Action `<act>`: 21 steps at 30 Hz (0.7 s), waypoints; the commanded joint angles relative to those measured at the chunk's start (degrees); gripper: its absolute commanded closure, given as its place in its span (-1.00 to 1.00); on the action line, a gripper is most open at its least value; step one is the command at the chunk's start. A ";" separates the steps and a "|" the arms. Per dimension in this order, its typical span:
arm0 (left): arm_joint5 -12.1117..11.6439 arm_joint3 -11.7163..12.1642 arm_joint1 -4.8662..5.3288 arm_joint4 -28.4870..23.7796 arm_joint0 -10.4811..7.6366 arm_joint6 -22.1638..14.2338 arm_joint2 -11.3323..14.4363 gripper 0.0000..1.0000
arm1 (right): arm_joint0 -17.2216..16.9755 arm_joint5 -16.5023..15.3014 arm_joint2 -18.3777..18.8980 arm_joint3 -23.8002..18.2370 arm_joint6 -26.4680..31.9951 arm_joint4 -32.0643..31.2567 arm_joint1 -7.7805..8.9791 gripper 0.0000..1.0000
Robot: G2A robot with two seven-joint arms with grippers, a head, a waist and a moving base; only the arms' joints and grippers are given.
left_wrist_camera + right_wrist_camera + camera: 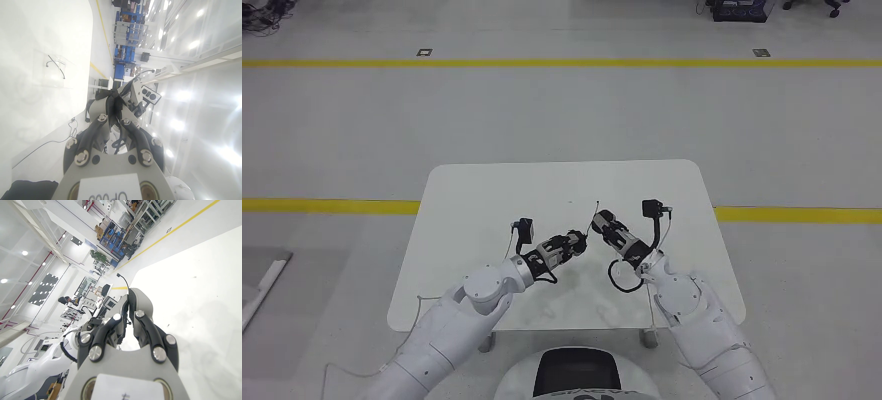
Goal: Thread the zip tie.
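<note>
Top view, centre: thin black plastic zip tie (595, 215) stands above the white table (472, 200). Left wrist view: left gripper (113, 95) pinched closed, contents unclear. Right wrist view: right gripper (130, 296) clamps the tie; misalignment could buckle it.

Thin matt black plastic zip tie (126, 281) between the right gripper's (129, 293) ribbed black pads (133, 303) (pivot pins (140, 313) shiny metal); below the jaws, smooth matt white table (189, 275).
</note>
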 commanded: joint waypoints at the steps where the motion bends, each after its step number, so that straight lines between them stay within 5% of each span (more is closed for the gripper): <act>1: 0.06 0.06 -0.03 0.03 -0.07 0.03 0.05 1.00 | 0.09 0.00 0.01 0.17 0.10 -0.01 0.07 1.00; 21: 0.52 0.39 -0.27 0.19 -0.61 -0.10 0.54 1.00 | -0.17 0.01 0.20 0.29 -0.11 -1.67 0.70 1.00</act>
